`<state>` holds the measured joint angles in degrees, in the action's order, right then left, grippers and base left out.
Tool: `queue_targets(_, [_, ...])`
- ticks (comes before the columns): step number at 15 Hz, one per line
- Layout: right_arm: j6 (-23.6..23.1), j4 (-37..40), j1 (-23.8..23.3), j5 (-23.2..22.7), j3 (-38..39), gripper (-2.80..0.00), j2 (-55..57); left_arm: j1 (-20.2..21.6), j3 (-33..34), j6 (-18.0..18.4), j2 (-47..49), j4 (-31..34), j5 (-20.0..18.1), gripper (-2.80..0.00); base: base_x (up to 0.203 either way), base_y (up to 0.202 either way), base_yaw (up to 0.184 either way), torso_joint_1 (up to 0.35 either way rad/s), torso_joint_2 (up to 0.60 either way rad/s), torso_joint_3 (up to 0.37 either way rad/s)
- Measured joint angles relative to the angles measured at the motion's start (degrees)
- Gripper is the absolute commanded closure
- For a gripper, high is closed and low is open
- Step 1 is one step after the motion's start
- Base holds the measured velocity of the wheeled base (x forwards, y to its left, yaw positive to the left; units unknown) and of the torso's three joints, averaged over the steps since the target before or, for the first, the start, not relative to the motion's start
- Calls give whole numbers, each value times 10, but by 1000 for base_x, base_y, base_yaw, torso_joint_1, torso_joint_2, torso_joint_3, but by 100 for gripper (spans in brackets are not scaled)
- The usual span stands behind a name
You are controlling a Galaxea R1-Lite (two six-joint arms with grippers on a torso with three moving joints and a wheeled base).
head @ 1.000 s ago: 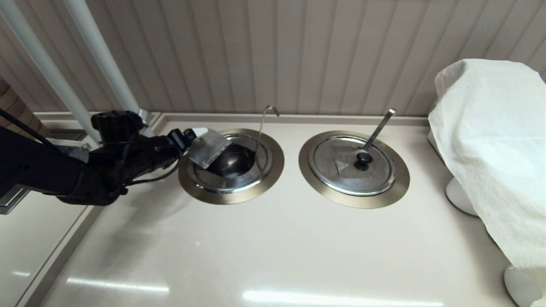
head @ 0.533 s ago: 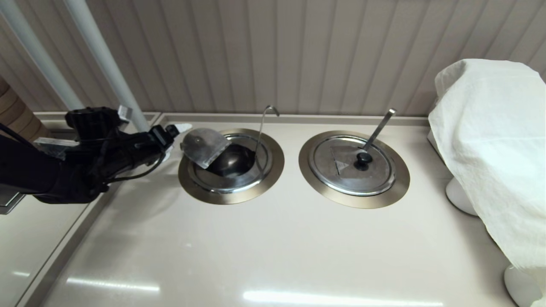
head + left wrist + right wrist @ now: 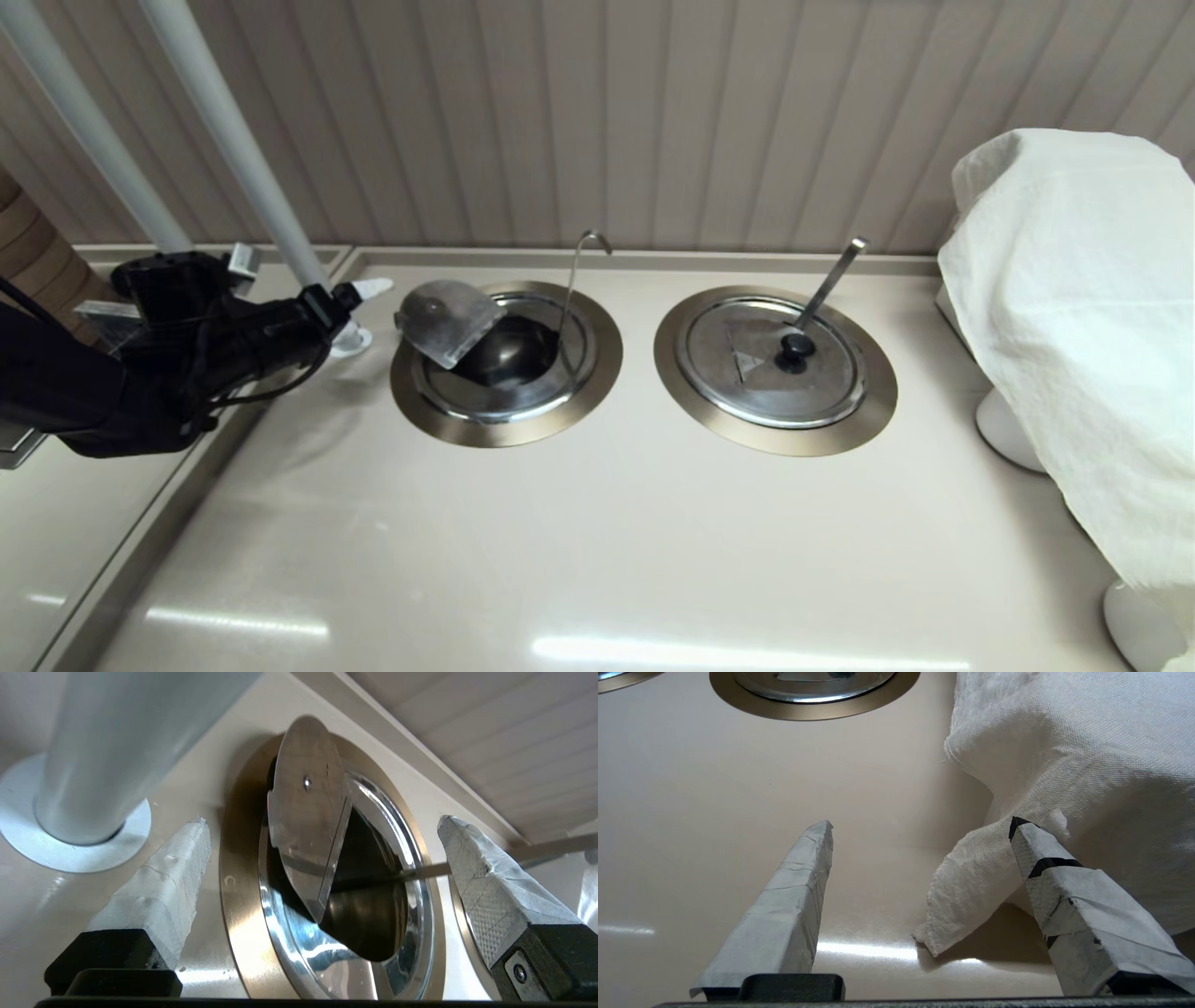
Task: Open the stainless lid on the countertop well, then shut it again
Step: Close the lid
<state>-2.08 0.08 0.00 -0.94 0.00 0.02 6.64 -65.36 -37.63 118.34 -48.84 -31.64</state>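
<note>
The stainless lid [image 3: 446, 317] on the left countertop well [image 3: 509, 431] has its hinged flap standing tilted up on its own, with the dark bowl showing beneath. The thin hook-tipped ladle handle [image 3: 574, 280] rises from the well's far side. My left gripper [image 3: 359, 308] is open, a short way left of the well and touching nothing. In the left wrist view the raised flap [image 3: 306, 812] and the ring rim [image 3: 238, 914] lie ahead between the spread fingers [image 3: 159, 891]. My right gripper [image 3: 920, 823] is open and empty, low over the counter beside the white cloth; it is out of the head view.
A second ringed well carries a flat lid [image 3: 747, 392] with a black knob [image 3: 796, 347] and a flat straight handle [image 3: 831, 275]. A white cloth [image 3: 1074, 327] covers something at the right. A slanted pole [image 3: 233, 140] with a round base stands next to my left gripper.
My left arm has pulled back to the left, away from the raised flap, which it had been touching. The flap stays up and the gripper is clear of it.
</note>
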Motion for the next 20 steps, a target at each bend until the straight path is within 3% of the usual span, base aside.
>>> queue_targets(3, [0, 0, 0, 0, 0, -280, 0, -2, 15, -2, 16, -14, -55, -280, 0, 0, 0, 0, 0, 0])
queue_targets(13, [0, 0, 0, 0, 0, -280, 0, -24, 4, -8, 51, -27, -60, -280, 0, 0, 0, 0, 0, 0])
queue_targets(15, [0, 0, 0, 0, 0, -280, 0, -27, 7, -31, 53, -58, -60, -280, 0, 0, 0, 0, 0, 0])
queue_targets(18, [0, 0, 0, 0, 0, -280, 0, -30, 15, -92, 54, -128, -65, -280, 0, 0, 0, 0, 0, 0])
queue_targets(20, [0, 0, 0, 0, 0, -280, 0, -31, 20, -95, 54, -146, -67, -280, 0, 0, 0, 0, 0, 0])
